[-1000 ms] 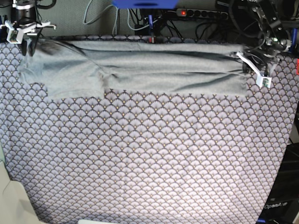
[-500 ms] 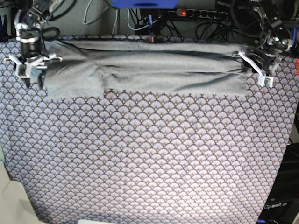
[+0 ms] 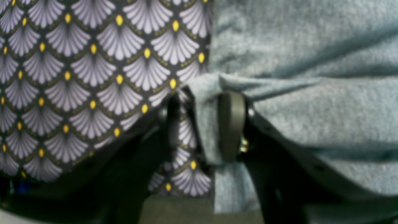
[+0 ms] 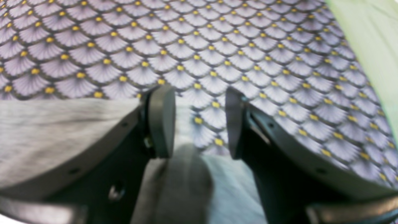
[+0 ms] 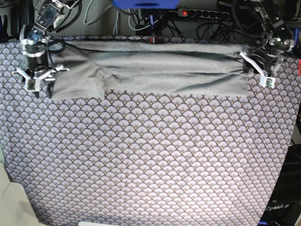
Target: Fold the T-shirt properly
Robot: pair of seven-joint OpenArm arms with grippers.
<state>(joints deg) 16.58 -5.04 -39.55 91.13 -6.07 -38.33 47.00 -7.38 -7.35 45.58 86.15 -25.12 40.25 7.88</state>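
Our left end effector (image 3: 202,124) has its jaws apart, straddling the T-shirt (image 5: 155,70) at its side edge, one pad on the knit; whether it grips, we cannot tell. Our right end effector (image 4: 194,121) stands open over the opposite edge, holding nothing. The shirt lies as a long folded band along the far side of the patterned cloth (image 5: 150,160) covering the counter. We judge it soft, light and limp, best pinched at corners. No containers show.

The T-shirt (image 5: 155,70) lies along the patterned cloth's (image 5: 150,160) far edge, between the two arms
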